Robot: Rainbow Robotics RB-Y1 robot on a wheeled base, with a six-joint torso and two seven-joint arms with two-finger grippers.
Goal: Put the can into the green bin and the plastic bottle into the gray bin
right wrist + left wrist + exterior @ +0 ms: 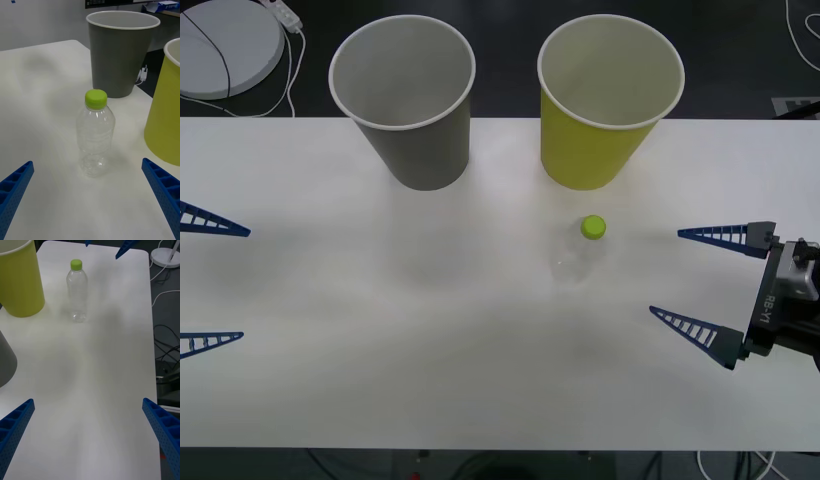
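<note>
The clear plastic bottle [583, 252] with a lime-green cap stands upright on the white table, just in front of the green bin [608, 110]. To that bin's left is the gray bin [404, 105]; both bins are upright at the table's back edge. My right gripper [666, 273] is open to the right of the bottle and level with it, a short gap away. From the right wrist, the bottle [95, 135] stands ahead between my open fingers, with the gray bin [120, 56] and green bin [167, 112] behind it. My left gripper [245, 284] is open at the table's left side. The can is out of view.
A white round lamp base [225, 45] with a cable lies beyond the table's back left corner. Cables [165, 352] trail on the floor past the table's front edge. Bare table [430, 350] stretches between the left gripper and the bottle.
</note>
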